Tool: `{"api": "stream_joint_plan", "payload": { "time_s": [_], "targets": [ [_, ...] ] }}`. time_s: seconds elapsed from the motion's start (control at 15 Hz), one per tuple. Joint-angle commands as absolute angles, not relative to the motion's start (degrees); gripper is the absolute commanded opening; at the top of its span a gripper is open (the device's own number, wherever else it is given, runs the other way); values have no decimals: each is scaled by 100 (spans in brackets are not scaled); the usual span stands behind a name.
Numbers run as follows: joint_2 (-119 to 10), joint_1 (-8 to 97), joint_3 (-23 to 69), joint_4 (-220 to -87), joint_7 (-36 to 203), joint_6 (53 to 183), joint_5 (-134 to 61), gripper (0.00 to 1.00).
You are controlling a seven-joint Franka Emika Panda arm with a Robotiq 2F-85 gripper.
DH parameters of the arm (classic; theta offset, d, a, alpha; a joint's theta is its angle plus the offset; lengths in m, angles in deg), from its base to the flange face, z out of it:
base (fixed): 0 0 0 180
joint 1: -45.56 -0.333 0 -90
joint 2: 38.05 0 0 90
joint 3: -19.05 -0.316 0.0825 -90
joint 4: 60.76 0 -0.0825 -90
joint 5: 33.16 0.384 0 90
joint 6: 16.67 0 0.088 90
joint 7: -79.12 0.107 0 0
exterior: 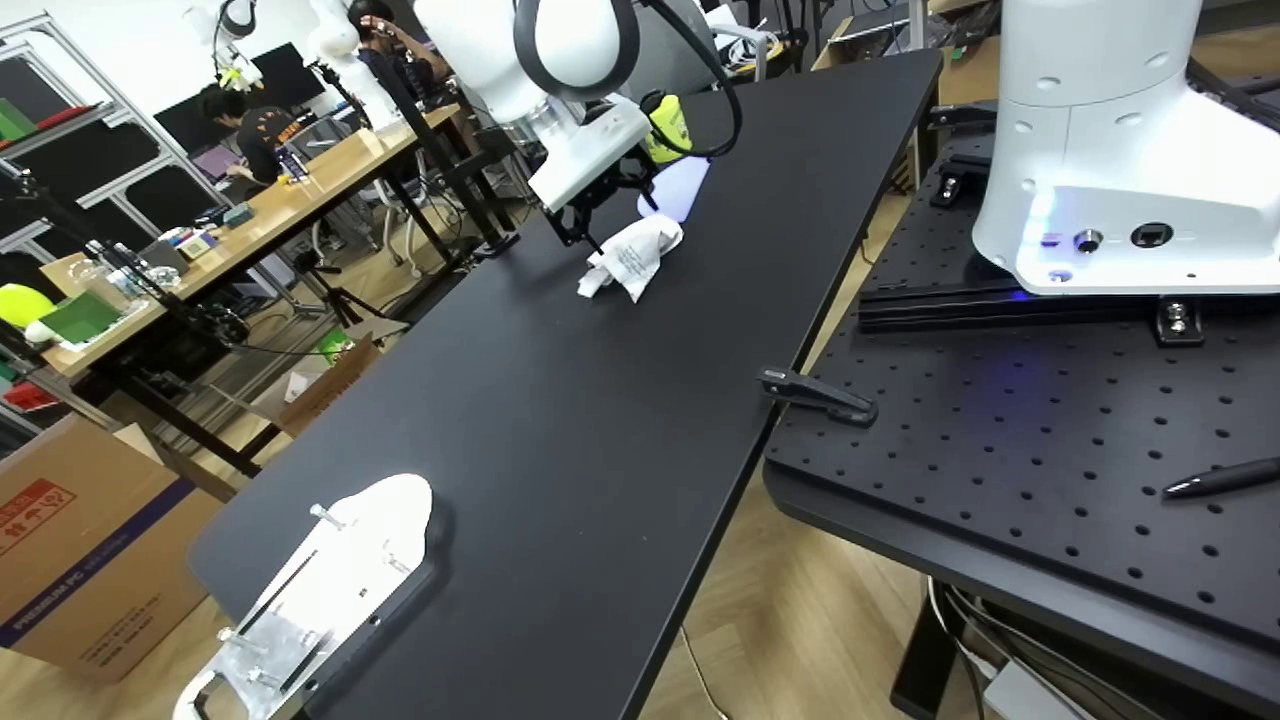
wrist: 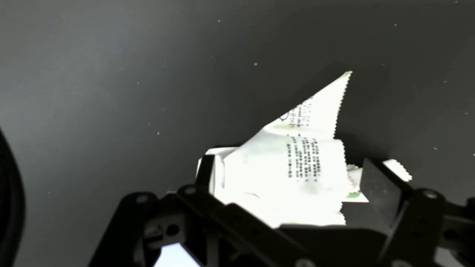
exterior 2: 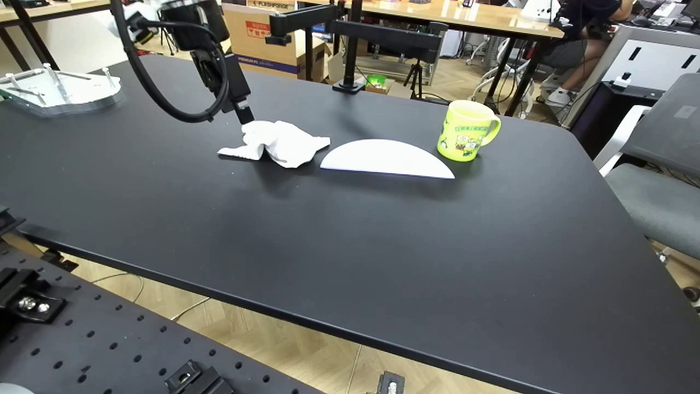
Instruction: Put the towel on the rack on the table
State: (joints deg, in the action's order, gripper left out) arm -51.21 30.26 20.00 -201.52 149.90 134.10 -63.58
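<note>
A crumpled white towel-like sheet (wrist: 282, 178), serrated along its edges and printed with rows of dark lettering, lies on the matte black counter (exterior 2: 383, 246), just right of centre and mostly in the lower half of the wrist view, and in the upper half of both exterior views. The black two-fingered gripper (wrist: 293, 181) reaches in from the bottom of the wrist view, its jaws released and spread wide, one over the sheet's left edge and the other over the white ends poking out at its right; whether either touches the sheet I cannot tell. In an exterior view the smooth white robot arm (exterior: 575, 45) comes down from the top of the frame. A flat white half-disc (exterior 2: 385, 157) sits just right of the sheet in an exterior view, and farther right stands a lime-yellow mug (exterior 2: 464, 131) with cartoon figures, upright, its handle to the right. A flat white pegged rack (exterior: 335, 580) with a rounded end lies in the lower left of an exterior view, well apart from the sheet. At the right of an exterior view, a black perforated platform (exterior: 1050, 450) carries the white robot base (exterior: 1120, 150) and a slim black pen (exterior: 1225, 480).
</note>
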Motion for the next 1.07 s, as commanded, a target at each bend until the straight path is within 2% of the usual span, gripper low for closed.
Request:
{"api": "stream_joint_plan", "payload": {
  "time_s": [0.0,0.4,0.73,1.0],
  "targets": [
    [-4994,3156,2179,-20461,15060,13692,-6516,100],
    [-5201,3793,2126,-20711,13844,15164,-5979,100],
    [-5576,4770,1343,-20757,12453,15692,-4969,100],
    [-5683,4300,1659,-20620,11177,15410,-3569,100]
  ]
}}
